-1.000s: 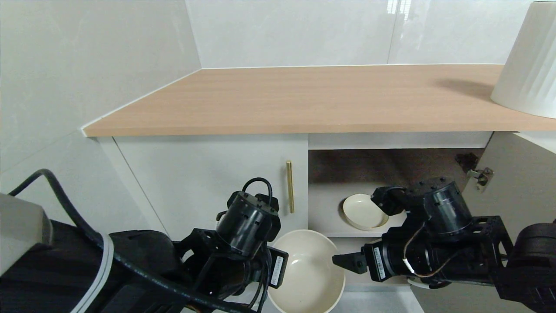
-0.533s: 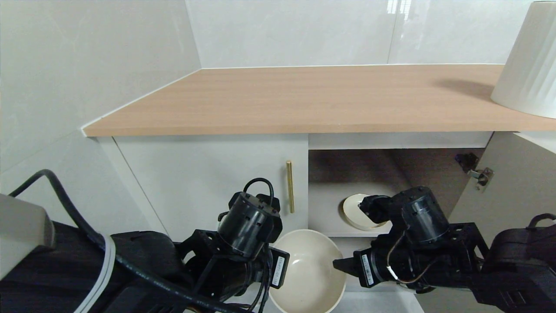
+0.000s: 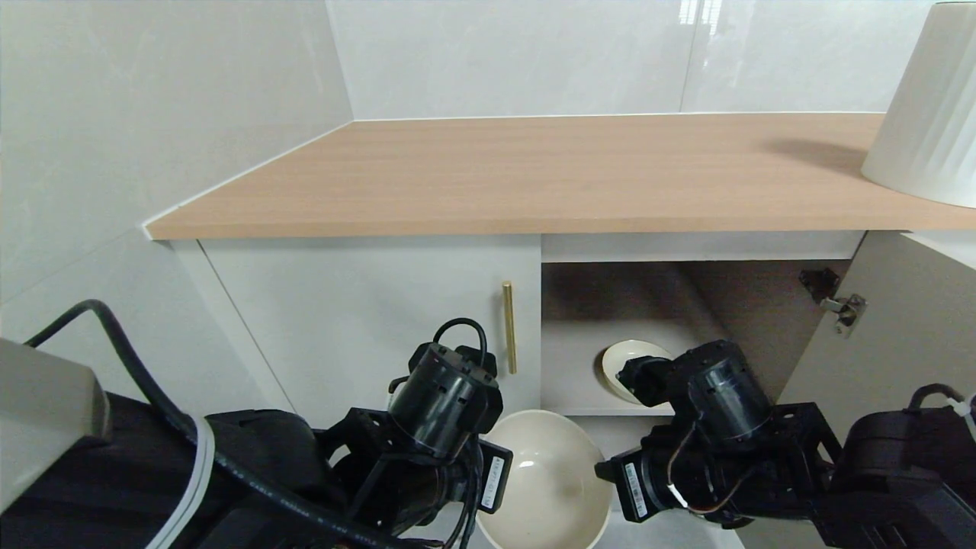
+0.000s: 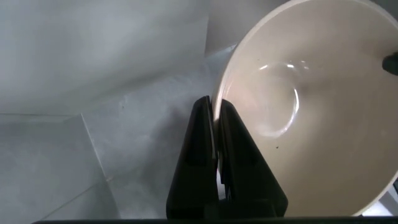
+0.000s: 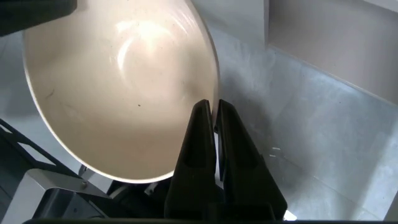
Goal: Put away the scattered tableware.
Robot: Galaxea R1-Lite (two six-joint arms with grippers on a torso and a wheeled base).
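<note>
Both hands are on the bowl point(image 3: 545, 484): left hand point(image 4: 216, 112) clamped on one rim, right hand point(image 5: 213, 112) clamped on the opposite rim, holding it low before the open cupboard. Ahead, a plate point(image 3: 633, 351) sits on the shelf point(image 3: 568, 374), partly behind the right arm. There's a closed door point(image 3: 366, 320) left, an open door point(image 3: 884, 328) right and the wooden surface point(image 3: 549, 171) above.

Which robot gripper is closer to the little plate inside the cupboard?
Right. The right gripper pinches the rim of the big bowl on the side toward the little plate. The left gripper pinches the opposite rim, farther from it.
</note>
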